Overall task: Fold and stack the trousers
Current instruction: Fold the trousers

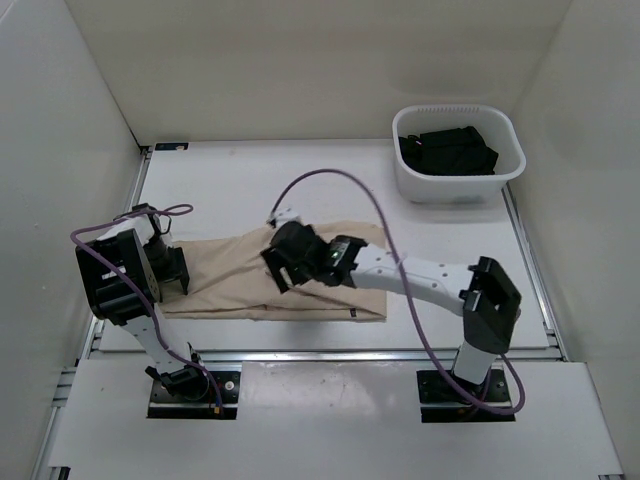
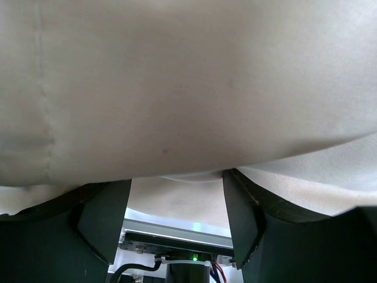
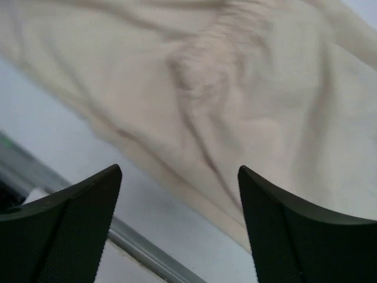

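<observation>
Trousers (image 1: 230,285) lie on the desk (image 1: 330,180) as a long band, seemingly folded once lengthwise but not yet shortened or stacked, the right pincer (image 1: 281,272) spread empty over their middle, the left pincer (image 1: 176,270) spread at their left end.

Bright, even, diffuse light, faint shadows; trousers (image 3: 235,88) motion-blurred in right wrist view, soft-focus in left.

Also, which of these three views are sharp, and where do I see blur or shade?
Top external: sharp, evenly lit, no glare; the trousers read clearly, while the dark contents of the white basket lose detail. Left wrist: cloth sits too near the lens, soft and shaded grey. Right wrist: the cloth is blurred, the fingers crisp.
</observation>
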{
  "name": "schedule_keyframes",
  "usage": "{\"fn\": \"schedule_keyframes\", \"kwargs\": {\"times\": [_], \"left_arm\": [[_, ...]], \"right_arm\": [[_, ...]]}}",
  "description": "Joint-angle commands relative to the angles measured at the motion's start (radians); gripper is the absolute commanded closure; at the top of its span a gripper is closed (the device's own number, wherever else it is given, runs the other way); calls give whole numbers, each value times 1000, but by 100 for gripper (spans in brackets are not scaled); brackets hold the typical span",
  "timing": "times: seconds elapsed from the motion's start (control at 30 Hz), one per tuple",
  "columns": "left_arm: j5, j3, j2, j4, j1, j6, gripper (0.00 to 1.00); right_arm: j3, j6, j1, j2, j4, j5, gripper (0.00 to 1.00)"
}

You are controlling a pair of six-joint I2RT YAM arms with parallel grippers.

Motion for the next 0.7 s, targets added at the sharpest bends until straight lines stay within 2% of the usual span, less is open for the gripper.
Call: {"fn": "schedule_keyframes", "kwargs": {"times": [0.0,0.07,0.1,0.13,0.2,0.23,0.3,0.5,0.53,0.6,0.67], "left_arm": [[-50,-18,17,73,-6,-1,25],[-50,-18,17,64,-6,-1,25],[-50,-18,6,63,-6,-1,25],[-50,-18,6,63,-6,-1,25],[-59,-18,6,63,-6,-1,24],[-59,-18,-3,63,-6,-1,24],[-59,-9,-3,63,-6,-1,24],[-34,51,-34,36,-6,-1,24],[-22,65,-34,27,-6,-1,24],[1,79,-46,16,-6,-1,23],[22,106,-76,-13,-6,-1,23]], "right_arm": [[-84,197,-131,-62,-6,68,13],[-110,329,-209,-84,-137,142,12],[-157,456,-287,-114,-138,133,9],[-323,497,-329,-155,-111,96,9],[-503,554,-439,-308,65,27,5],[-571,572,-467,-389,110,12,3],[-681,572,-533,-434,196,-17,2],[-759,514,-601,-346,339,-252,2],[-776,540,-601,-318,369,-331,4],[-806,577,-601,-283,414,-370,7],[-852,635,-610,-273,414,-381,36]]}}
